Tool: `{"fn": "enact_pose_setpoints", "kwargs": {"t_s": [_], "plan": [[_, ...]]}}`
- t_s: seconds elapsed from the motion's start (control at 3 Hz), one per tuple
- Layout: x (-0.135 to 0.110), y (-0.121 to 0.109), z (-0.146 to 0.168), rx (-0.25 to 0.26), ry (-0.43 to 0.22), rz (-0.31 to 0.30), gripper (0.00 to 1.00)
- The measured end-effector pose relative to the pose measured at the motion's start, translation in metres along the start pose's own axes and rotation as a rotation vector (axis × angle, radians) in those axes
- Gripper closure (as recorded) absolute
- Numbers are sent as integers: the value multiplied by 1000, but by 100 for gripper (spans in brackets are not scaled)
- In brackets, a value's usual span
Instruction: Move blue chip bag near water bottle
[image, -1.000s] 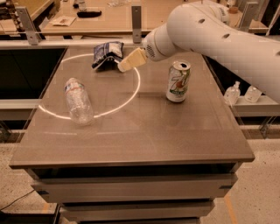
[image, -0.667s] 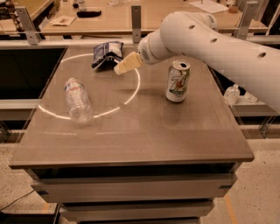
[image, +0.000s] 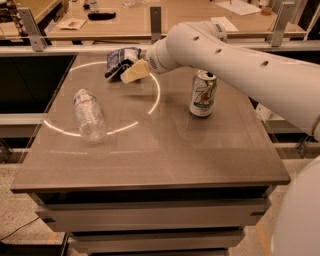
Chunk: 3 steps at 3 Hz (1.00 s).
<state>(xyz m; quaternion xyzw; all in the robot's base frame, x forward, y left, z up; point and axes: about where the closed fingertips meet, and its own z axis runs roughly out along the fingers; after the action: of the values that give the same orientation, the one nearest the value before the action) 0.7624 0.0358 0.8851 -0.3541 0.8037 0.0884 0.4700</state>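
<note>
Grey-brown table (image: 200, 150) fills most of the view, with pale wooden desks (image: 115, 22) behind its far edge. At the far left part of the table, the gripper (image: 134, 71) sits low over the surface with its cream tip at the right edge of the blue chip bag (image: 116, 59); whether it is open or clamped on the bag cannot be told. The white arm (image: 240, 60) runs from it to the right side of the view. Compared with a second ago, the gripper has shifted left, from just beside the bag to overlapping it in view, while the bag lies where it did. The bag's white lettering is too crumpled to read. Nearer the camera and well apart from the bag, the water bottle (image: 89, 116) lies on its side at the left, cap pointing away, unmoved; the print on its thin label band cannot be read. A thin ring of light (image: 156, 95) curves across the table between bag and bottle. To the right stands the green-and-white soda can (image: 203, 94), upright and in the same spot, showing what looks like a large 7
</note>
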Motion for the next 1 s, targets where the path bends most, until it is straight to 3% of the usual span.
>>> {"fn": "enact_pose_setpoints", "kwargs": {"t_s": [1.0], "plan": [[-11,17,43,-45,50,45,0]]}}
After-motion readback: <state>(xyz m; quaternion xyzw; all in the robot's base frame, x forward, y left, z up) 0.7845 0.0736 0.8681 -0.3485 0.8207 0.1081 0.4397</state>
